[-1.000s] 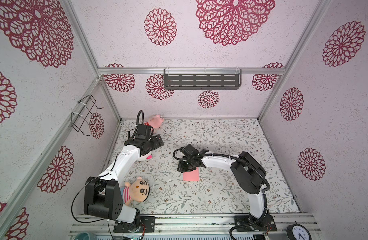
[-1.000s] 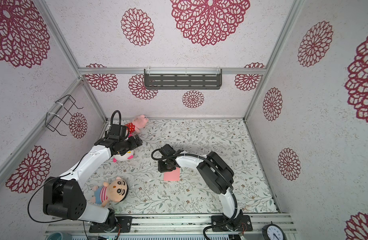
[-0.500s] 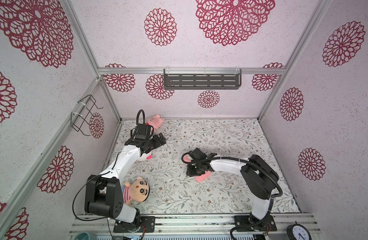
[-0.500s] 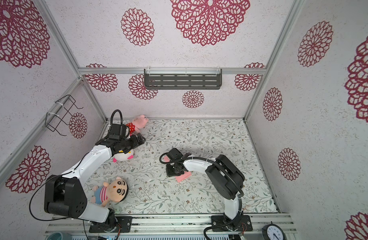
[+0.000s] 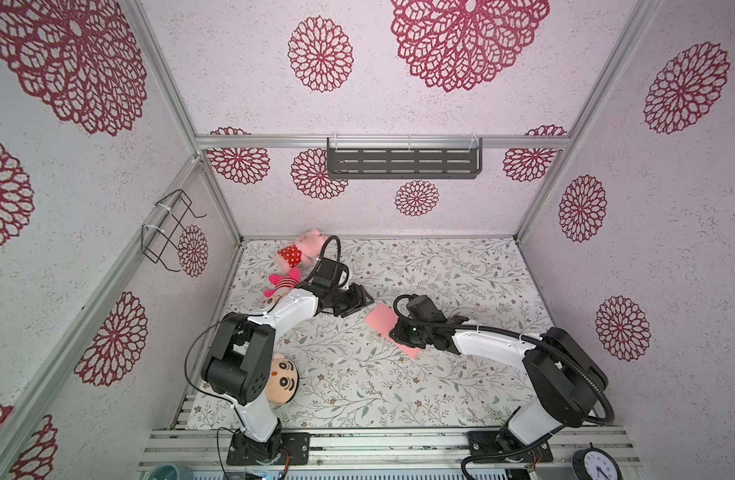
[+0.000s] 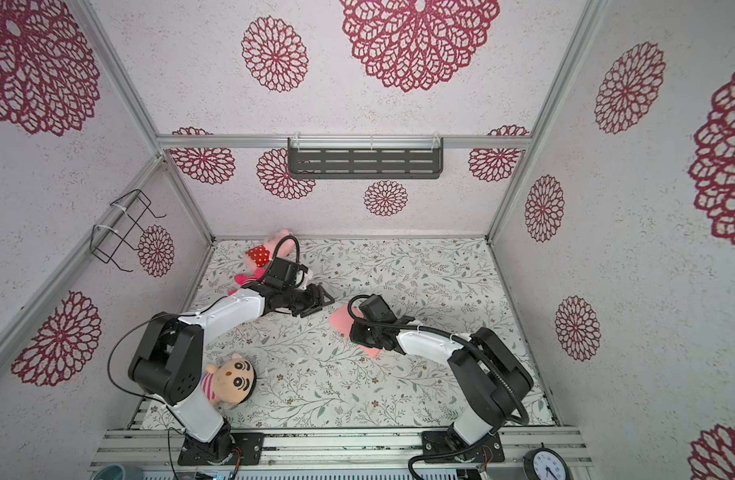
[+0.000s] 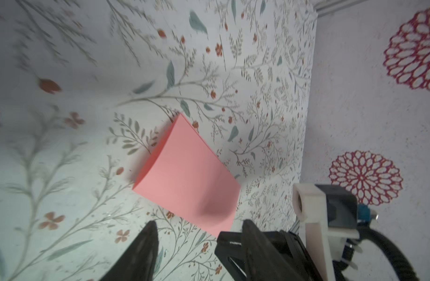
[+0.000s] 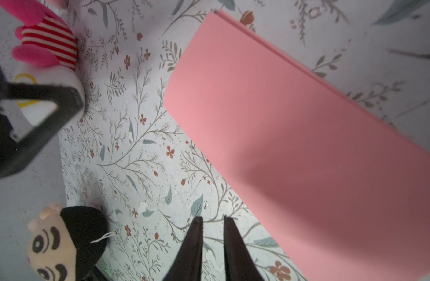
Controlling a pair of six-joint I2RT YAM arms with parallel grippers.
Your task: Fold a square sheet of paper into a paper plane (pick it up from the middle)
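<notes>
Seen from above, a pink sheet of paper (image 5: 384, 320) lies near the middle of the floral tabletop (image 5: 461, 270), already folded over on itself into a rectangle; the right wrist view shows a doubled edge along one long side of the sheet (image 8: 294, 136). The right gripper (image 8: 212, 245) sits at the centre of the frame over the lower right part of the sheet, and its jaws stand narrow with a slim gap and nothing between them; the paper lies just beside the tips, not pinched. The left gripper (image 7: 199, 245), left of centre in a top view (image 5: 355, 301), hovers near the sheet's upper left corner with its jaws partly apart and empty. Three plush toys sit apart from the paper: two pink ones (image 5: 299, 257) at upper left of the tabletop and a round-faced doll (image 5: 280, 380) at lower left. The step appears to be flattening the fold. To do it well, one gripper should probably pin the sheet while the other runs along the folded side, keeping the edges aligned so the doubled layers do not slide.
</notes>
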